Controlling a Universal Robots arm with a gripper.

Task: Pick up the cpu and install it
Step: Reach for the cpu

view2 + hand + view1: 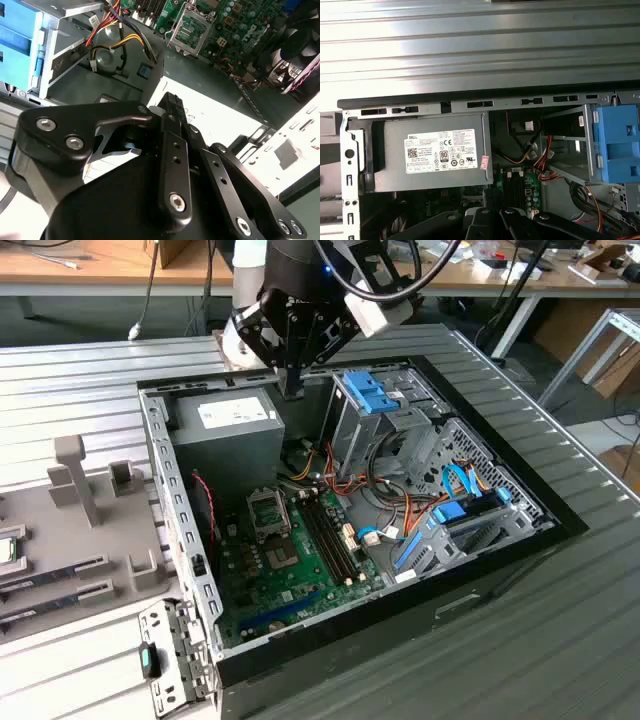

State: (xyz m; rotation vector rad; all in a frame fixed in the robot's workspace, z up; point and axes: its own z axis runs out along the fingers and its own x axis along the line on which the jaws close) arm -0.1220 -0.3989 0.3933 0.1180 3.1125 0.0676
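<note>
Pick not started yet, I reckon. gripper [292,388] clenched, empty-looking, hovering over power supply [228,430]. cpu [8,548] looks parked on tray [108,528] at exterior view's left, well apart. Grab needs claw opened, squared over chip.

1. A big silver metal table with long ridges [560,640] holds everything.
2. An open black computer case [300,655] lies flat on the middle of it.
3. A flat grey plastic tray with upright posts [100,540] lies at the exterior view's left, just beside the case.
4. A small silver metal bracket with a green tab [165,655] lies by the case's near corner.
</note>
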